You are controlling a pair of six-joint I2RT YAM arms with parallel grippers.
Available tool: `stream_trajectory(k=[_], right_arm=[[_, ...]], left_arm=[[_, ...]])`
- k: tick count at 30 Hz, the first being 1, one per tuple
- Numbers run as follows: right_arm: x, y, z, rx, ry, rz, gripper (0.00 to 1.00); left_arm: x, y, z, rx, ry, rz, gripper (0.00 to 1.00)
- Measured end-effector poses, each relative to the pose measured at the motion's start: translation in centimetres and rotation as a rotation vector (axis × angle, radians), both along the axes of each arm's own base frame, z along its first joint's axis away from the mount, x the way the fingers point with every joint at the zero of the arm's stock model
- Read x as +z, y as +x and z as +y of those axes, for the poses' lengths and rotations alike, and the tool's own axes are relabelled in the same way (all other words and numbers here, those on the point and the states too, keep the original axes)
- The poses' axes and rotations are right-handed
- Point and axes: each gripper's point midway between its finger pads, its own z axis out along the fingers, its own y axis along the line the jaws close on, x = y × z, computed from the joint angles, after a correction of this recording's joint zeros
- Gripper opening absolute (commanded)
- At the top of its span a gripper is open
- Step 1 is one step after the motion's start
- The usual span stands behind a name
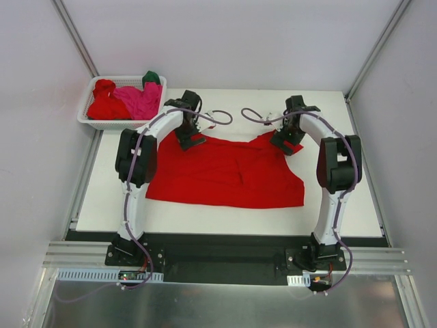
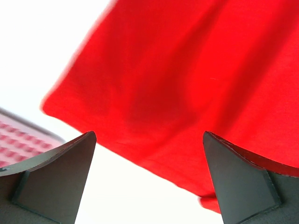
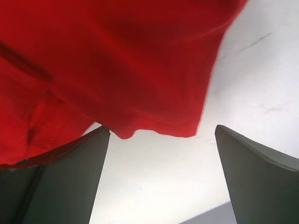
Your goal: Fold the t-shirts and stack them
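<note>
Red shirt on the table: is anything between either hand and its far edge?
Nothing visible. The left hand and right hand hang open over the far edge of the red shirt, with only cloth and table ahead of them. The basket of other shirts sits off at the far left corner.

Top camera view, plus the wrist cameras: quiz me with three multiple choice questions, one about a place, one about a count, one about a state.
1. Where does the basket sit?
A) at the far left
B) at the near right
C) between the arms

2. How many colours of shirts lie in the basket?
A) one
B) three
C) five

3. How do the left gripper and right gripper stand?
A) both shut
B) one shut, one open
C) both open

Answers:
1 A, it is in the top view's far left corner.
2 B, red, pink and green show.
3 C, each wrist view shows fingers wide apart by the red shirt, clamping nothing.
</note>
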Motion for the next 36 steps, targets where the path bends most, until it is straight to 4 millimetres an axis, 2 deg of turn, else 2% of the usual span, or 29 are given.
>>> stream_trajectory(k=[3, 6, 7, 9, 15, 20, 24, 27, 29, 32, 34, 36], right_arm=[[0.8, 1.4, -0.1, 0.030, -0.019, -0.039, 0.98], [1.7, 2.9, 0.1, 0.051, -0.022, -0.079, 0.88], [1.9, 3.1, 0.1, 0.057, -0.021, -0.086, 0.78], [2.1, 3.3, 0.1, 0.067, -0.024, -0.090, 0.71], [2.0, 2.3, 0.6, 0.069, 0.000, -0.017, 0.71], [3.1, 0.4, 1.4, 0.065, 0.040, 0.075, 0.72], [4.3, -2.1, 2.3, 0.055, 0.073, 0.171, 0.71], [4.8, -5.0, 2.7, 0.016, 0.088, 0.268, 0.70], [4.6, -7.5, 2.7, -0.018, 0.093, 0.333, 0.69], [4.1, -12.8, 2.0, -0.096, 0.081, 0.450, 0.69], [4.0, -15.6, 1.7, -0.149, 0.072, 0.512, 0.70], [3.9, -17.8, 1.6, -0.192, 0.075, 0.547, 0.70]], left_arm=[[0.1, 2.0, 0.3, -0.052, 0.053, -0.039, 0.99], [0.6, 3.6, 0.4, -0.077, 0.079, -0.079, 0.99], [0.8, 3.8, 0.5, -0.087, 0.084, -0.088, 0.99], [1.2, 4.2, 0.6, -0.103, 0.094, -0.101, 0.99], [1.4, 4.5, 0.9, -0.138, 0.102, -0.104, 0.99], [0.5, 3.7, 1.5, -0.139, 0.081, -0.068, 0.99], [0.6, 1.3, 2.2, -0.065, 0.009, 0.028, 0.99], [2.5, -2.1, 2.5, 0.031, -0.060, 0.111, 0.99], [4.1, -4.8, 2.5, 0.094, -0.108, 0.153, 0.99], [5.7, -9.4, 2.3, 0.193, -0.171, 0.226, 0.99], [5.8, -11.8, 2.0, 0.264, -0.207, 0.283, 0.99], [4.9, -13.7, 1.6, 0.341, -0.235, 0.342, 0.99]])
